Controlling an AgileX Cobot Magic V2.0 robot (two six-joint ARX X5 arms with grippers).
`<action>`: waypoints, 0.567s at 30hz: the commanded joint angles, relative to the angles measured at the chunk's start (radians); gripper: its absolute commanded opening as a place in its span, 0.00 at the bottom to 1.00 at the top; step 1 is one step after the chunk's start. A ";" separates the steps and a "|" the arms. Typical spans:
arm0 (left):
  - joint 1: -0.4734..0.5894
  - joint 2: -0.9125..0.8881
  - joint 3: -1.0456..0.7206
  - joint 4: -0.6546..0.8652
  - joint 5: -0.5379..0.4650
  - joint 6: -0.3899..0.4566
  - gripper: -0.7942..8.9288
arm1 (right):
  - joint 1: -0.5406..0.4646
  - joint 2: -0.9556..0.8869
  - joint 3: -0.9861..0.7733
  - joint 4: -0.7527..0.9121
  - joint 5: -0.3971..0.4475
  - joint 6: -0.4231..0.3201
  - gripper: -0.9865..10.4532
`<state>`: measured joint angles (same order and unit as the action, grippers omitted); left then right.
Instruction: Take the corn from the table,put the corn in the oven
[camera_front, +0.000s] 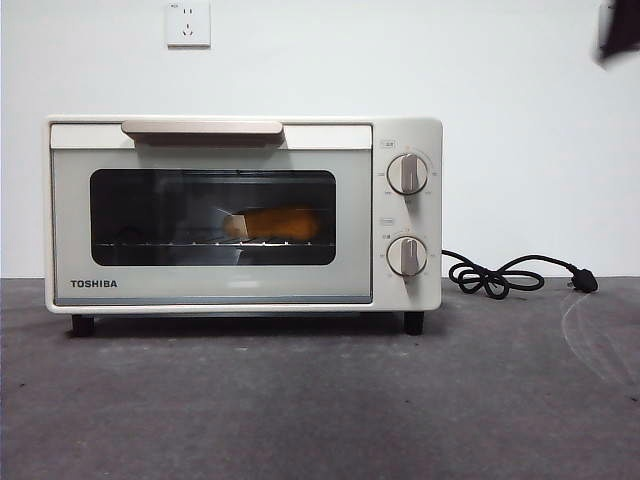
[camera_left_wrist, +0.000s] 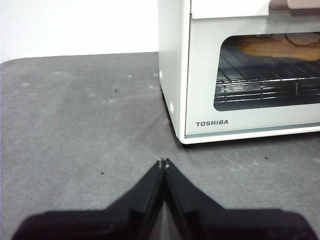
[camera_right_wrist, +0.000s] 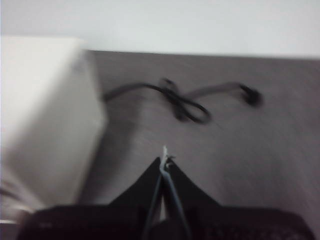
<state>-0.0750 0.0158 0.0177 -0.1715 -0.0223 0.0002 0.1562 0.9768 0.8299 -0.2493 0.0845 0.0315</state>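
My left gripper (camera_left_wrist: 163, 162) hangs over the table (camera_left_wrist: 75, 125) with its jaws pressed together, holding nothing; the oven (camera_left_wrist: 200, 75) stands just ahead of it, door closed. The corn (camera_front: 275, 224) lies on the rack behind the glass. My right gripper (camera_right_wrist: 164, 161) (picture blurred) is likewise pinched together and empty, beside the oven's flank, the cord (camera_right_wrist: 185, 102) beyond it.

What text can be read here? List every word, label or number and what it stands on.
"TOSHIBA": on the oven door's lower corner, readable in the front and left wrist views.
Small markings around the upper knob and lower knob: too small to read.
Wall socket: small marks, unreadable.
Right wrist view: blurred, no text.
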 joint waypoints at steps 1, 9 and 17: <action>0.002 0.000 -0.008 0.008 0.003 0.010 0.08 | -0.046 -0.091 -0.159 0.079 -0.001 0.032 0.08; 0.002 0.000 -0.008 0.008 0.003 0.010 0.08 | -0.126 -0.456 -0.573 0.361 0.046 0.030 0.08; 0.002 0.000 -0.008 0.008 0.003 0.010 0.08 | -0.247 -0.745 -0.761 0.361 -0.002 0.036 0.08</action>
<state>-0.0750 0.0158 0.0177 -0.1715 -0.0223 0.0002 -0.0872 0.2459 0.0853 0.1062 0.0891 0.0566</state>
